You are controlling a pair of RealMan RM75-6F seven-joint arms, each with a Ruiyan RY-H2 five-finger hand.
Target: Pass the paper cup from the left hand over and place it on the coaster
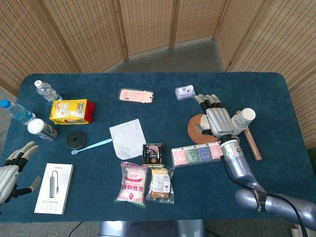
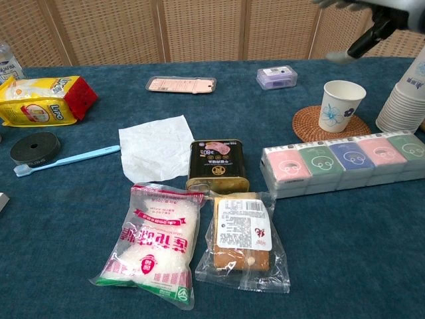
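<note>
The white paper cup (image 2: 340, 105) with a blue flower print stands upright on the round woven coaster (image 2: 307, 123) in the chest view. My right hand (image 2: 367, 21) hangs well above the cup at the top right, fingers apart, holding nothing. From the head view the right hand (image 1: 217, 118) covers the cup, and only the coaster's left part (image 1: 194, 129) shows. At the table's lower left edge my left hand (image 1: 11, 170) is empty, with its fingers spread.
A stack of paper cups (image 2: 403, 103) stands right of the coaster, and a row of tissue packs (image 2: 345, 161) lies in front of it. A purple box (image 2: 277, 76) sits behind. A dark can (image 2: 217, 165), snack bags and a napkin (image 2: 156, 146) fill the middle.
</note>
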